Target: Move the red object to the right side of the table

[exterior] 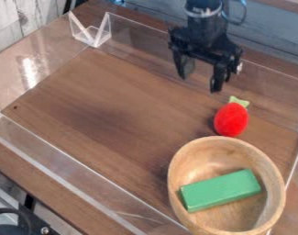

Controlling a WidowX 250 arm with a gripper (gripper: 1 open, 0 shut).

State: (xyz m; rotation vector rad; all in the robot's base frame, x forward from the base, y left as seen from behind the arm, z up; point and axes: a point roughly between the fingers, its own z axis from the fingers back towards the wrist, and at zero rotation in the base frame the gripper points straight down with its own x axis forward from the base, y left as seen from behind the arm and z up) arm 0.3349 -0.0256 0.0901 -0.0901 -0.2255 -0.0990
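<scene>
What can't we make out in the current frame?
- Bowl floor under the green block: hidden by the block.
- Underside of the toy strawberry: faces the tabletop.
- Gripper fingertip pads: too small and blurred.
- Black device, lower-left corner: cut off by the frame edge.

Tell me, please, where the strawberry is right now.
In the camera view, the strawberry is on the right side, just above the bowl and below the tool.

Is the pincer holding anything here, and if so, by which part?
Nothing is held: the pincer hangs open, apart from the toy strawberry.
</scene>
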